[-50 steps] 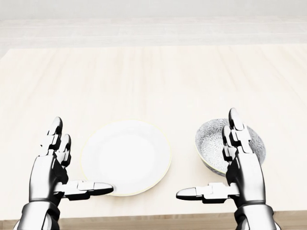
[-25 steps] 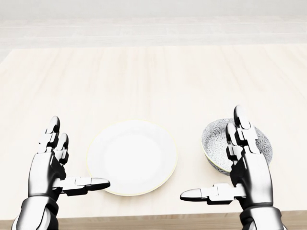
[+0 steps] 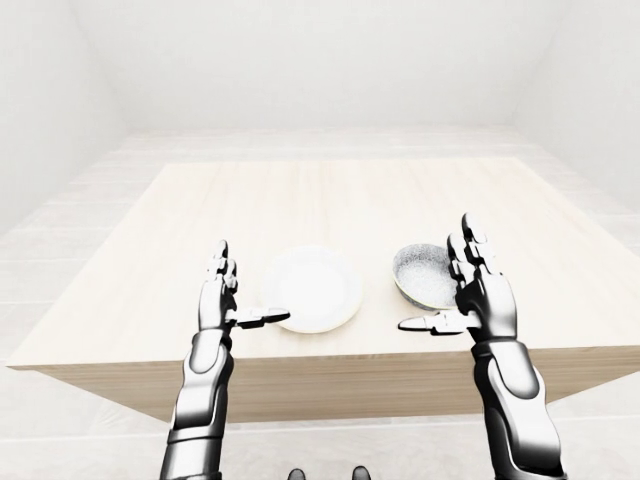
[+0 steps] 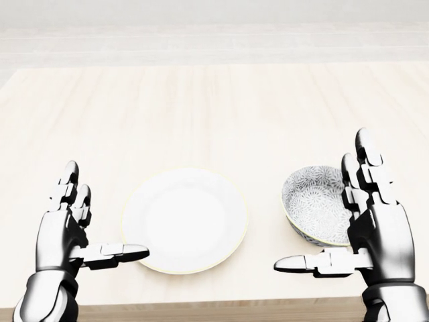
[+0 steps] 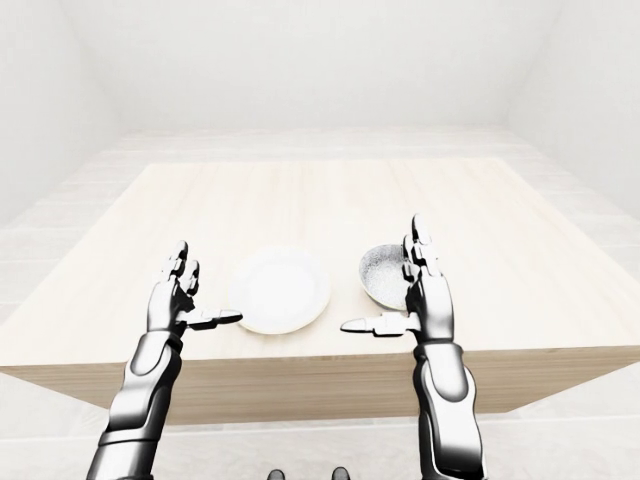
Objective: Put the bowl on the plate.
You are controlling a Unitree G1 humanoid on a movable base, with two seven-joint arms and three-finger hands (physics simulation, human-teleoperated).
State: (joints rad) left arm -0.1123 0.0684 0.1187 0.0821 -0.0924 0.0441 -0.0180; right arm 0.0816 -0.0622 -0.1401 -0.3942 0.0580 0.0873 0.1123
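Observation:
A white plate (image 4: 184,220) lies flat on the light wooden table (image 4: 214,114), near the bottom edge of the head view. To its right stands a bowl (image 4: 312,200) with a grey speckled pattern inside, apart from the plate. My right hand (image 4: 322,211) is open, its fingers (image 4: 365,178) upright at the bowl's right side and hiding that rim, thumb stretched left below the bowl. My left hand (image 4: 106,213) is open too, left of the plate, its thumb pointing at the plate's lower left rim. Neither hand holds anything.
The table's near edge (image 4: 214,305) runs just under both hands. In the left-eye view the wide tabletop (image 3: 330,200) stretches upward beyond the dishes, with pale floor and white walls around it.
The right hand has slid to the right, uncovering most of the bowl. The left hand has drifted slightly left and up. The plate and bowl shifted a little right early on, then stayed.

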